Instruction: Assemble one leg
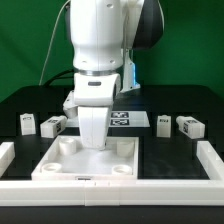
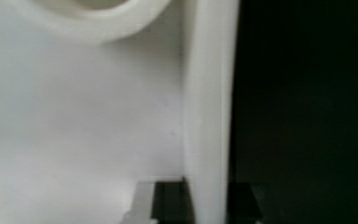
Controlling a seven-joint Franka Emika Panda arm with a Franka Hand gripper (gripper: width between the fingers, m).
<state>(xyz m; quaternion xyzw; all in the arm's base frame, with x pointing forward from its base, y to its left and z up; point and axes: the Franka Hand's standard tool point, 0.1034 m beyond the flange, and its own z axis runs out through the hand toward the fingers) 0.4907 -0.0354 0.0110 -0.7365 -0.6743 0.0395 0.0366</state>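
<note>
A large white square plate [image 1: 95, 160] with round corner sockets lies flat on the black table. My gripper [image 1: 93, 141] reaches down onto its far edge. In the wrist view the two dark fingers [image 2: 169, 205] stand on either side of the plate's rim [image 2: 211, 100], and the gripper [image 2: 208, 192] is shut on that rim. One round socket [image 2: 105, 15] shows close by. Small white tagged legs lie behind the plate: two on the exterior view's left [image 1: 27, 123] [image 1: 55, 124] and two on its right [image 1: 163, 122] [image 1: 189, 125]. None of them is held.
The marker board [image 1: 128, 119] lies behind the arm. A raised white frame runs along the left [image 1: 6, 153], right [image 1: 211, 158] and front [image 1: 110, 187] of the work area. A green wall stands at the back.
</note>
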